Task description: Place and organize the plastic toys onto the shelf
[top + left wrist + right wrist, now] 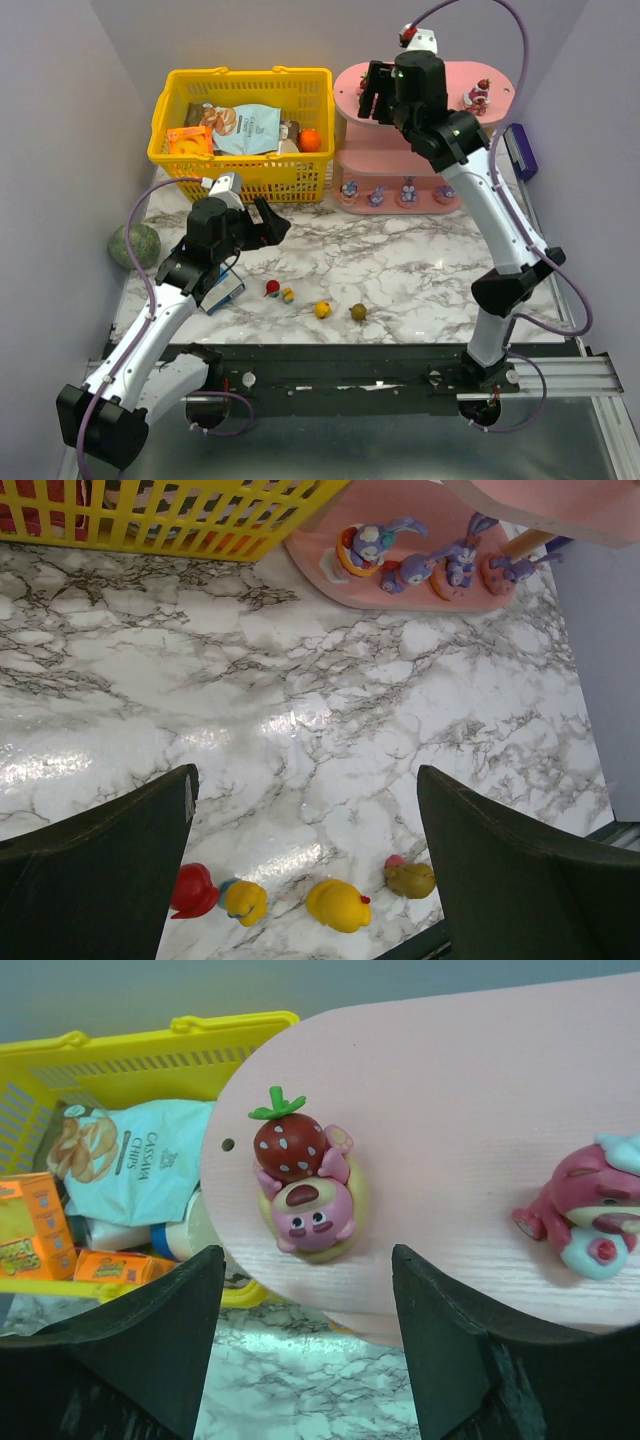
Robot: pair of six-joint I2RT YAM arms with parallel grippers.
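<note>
The marble surface (400, 270) carries a yellow basket (240, 180) of snack packets at the back left. Just to the basket's right stands the pink shelf (497, 110), with oval boards on light wooden posts.

The right hand (375, 105) hangs at the left end of the shelf's top board, released, its jaws spread wide. In the right wrist view its dark fingers (120, 1360) stand on either side of a pink figurine with a red strawberry top (305, 1195). That figurine lies on the board near the front edge, and neither finger touches it. A second pink figurine (590, 1215) sits further right on the same board, well clear of the hand.

The left hand (270, 225) hovers over the surface in front of the basket. It is also released, holding nothing, and the left wrist view shows marble with small toys on it between its fingers (90, 880).

On the shelf's bottom board four purple bunny figurines stand in a row along the front: one (370, 545), the next (410, 572), a third (462, 560) and the last (515, 568).

Four small round toys lie loose on the surface near its front edge, in a rough line. They are a red one (192, 890), touching a yellow one with a blue part (245, 900), then a plain yellow one (338, 904) and an olive one (410, 879) set a little apart. A green speckled ball (135, 245) rests by the left wall.
</note>
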